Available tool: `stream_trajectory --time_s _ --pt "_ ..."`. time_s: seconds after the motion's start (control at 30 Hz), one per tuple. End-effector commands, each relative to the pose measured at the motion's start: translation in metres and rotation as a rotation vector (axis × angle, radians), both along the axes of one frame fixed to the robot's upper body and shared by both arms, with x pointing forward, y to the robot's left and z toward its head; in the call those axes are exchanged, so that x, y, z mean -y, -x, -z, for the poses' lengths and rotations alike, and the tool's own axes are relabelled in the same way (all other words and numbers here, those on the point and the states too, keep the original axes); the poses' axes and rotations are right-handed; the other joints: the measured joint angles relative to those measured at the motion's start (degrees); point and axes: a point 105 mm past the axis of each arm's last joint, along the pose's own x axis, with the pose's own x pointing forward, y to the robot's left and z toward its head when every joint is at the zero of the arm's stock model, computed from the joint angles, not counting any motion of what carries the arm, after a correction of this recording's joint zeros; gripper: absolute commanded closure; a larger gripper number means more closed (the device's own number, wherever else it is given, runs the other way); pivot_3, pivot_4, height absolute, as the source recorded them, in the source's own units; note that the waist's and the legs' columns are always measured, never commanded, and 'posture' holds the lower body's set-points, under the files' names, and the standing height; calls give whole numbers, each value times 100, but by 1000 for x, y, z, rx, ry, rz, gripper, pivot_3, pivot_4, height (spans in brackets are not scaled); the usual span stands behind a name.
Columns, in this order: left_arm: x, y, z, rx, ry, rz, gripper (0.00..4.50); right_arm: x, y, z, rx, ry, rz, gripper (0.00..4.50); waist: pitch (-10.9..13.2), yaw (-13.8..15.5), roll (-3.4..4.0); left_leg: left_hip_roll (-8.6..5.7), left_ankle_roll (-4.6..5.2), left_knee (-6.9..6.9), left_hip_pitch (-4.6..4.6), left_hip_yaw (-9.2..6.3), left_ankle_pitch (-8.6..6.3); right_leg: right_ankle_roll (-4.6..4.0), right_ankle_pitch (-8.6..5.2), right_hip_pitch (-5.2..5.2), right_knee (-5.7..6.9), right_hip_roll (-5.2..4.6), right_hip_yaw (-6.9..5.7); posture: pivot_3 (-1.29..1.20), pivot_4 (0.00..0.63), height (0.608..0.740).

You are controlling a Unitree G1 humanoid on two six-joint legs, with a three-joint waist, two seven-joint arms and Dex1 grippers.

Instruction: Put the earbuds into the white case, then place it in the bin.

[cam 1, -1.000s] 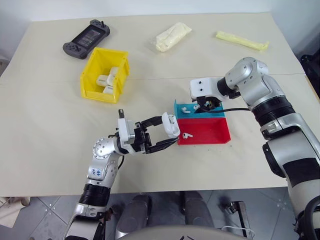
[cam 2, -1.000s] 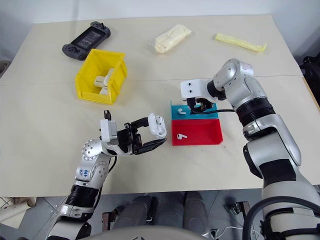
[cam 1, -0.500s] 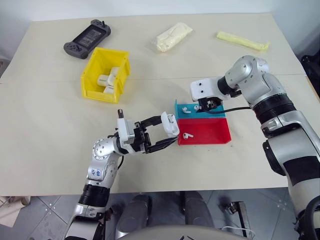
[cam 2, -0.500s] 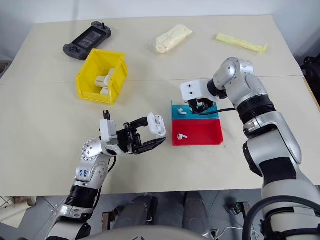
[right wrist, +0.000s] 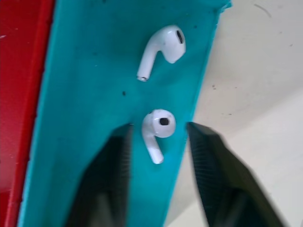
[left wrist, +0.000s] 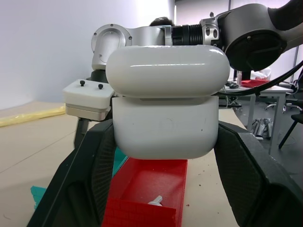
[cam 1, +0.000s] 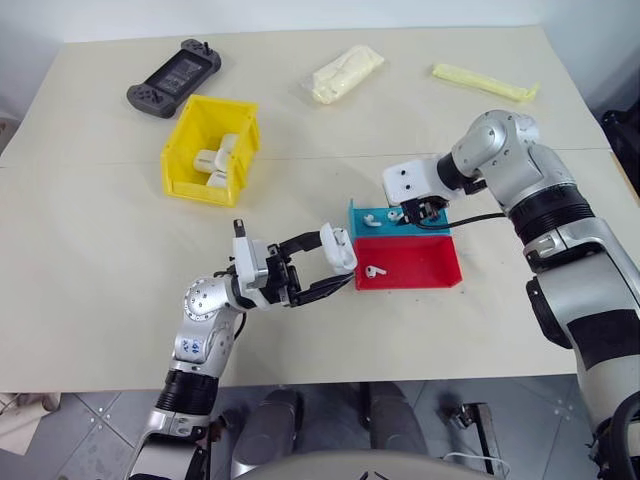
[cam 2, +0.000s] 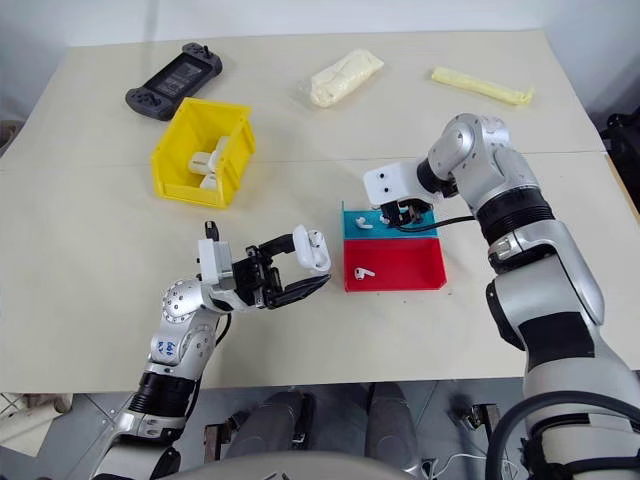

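1. My right gripper [right wrist: 156, 142] points down into the cyan tray [right wrist: 85, 85]; its two fingers stand apart, one on each side of an earbud [right wrist: 157, 130] lying on the tray floor — no contact visible.
2. A second earbud [right wrist: 162, 48] lies in the same tray, just beyond the first, outside my fingers.
3. My left gripper [cam 1: 325, 270] is clamped on the white case [left wrist: 166, 109], held up off the table [cam 1: 100, 260] just beside the red tray [cam 1: 420, 265]. Case lid is slightly raised.
4. The bin [cam 1: 210, 150] sits well apart from both grippers, toward the far left; white items lie inside it.
5. View diffs: right wrist cam shows both cyan-tray earbuds close up and the finger gap. Left wrist cam shows the case seam and a third earbud [left wrist: 155, 202] in the red tray. Head cams show the bin, plus a game controller [cam 1: 172, 78] at the far edge.
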Motion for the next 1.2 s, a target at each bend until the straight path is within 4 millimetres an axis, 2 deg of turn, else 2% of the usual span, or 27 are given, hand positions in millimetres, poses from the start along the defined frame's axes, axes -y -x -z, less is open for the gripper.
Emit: stream_trajectory --time_s 0.03,0.4,0.5,0.63,0.87,1.0,1.2 --pt "-2 5 -11 60 13 -10 1740 3 2 12 -31 27 7 3394 0 -2 0 1 0 0 0 0 0 0 0 0 0 1 0 0 150 740" --pt "-1 4 -12 64 14 -7 1740 2 3 13 -35 23 -3 3394 -1 -4 1 1 0 0 2 2 0 -1 0 0 0 1 0 0 150 740" --pt "-1 4 -12 64 13 -7 1740 2 3 14 -39 24 -2 3904 -1 -4 0 1 0 0 2 2 0 -1 0 0 0 1 0 0 150 740" --pt "-1 4 -12 64 12 -7 1740 0 4 13 -39 6 1 3955 -1 -4 1 1 0 0 2 2 0 -1 0 0 0 1 0 0 150 740" --pt "-1 4 -13 59 9 8 1740 -3 7 -15 -4 -170 50 3955 -1 1 0 1 0 0 0 2 0 -1 0 -1 1 1 0 0 150 740" --pt "5 2 -15 52 9 50 1740 35 21 -40 18 -343 188 3955 0 108 1 -4 0 3 -14 -8 0 -1 0 -7 0 -4 -5 0 150 740" --pt "7 3 -17 42 11 106 1740 70 64 -42 21 -655 292 3955 1 173 -1 -8 7 -2 -16 0 -4 -1 0 -6 -11 -10 -8 0 150 740"
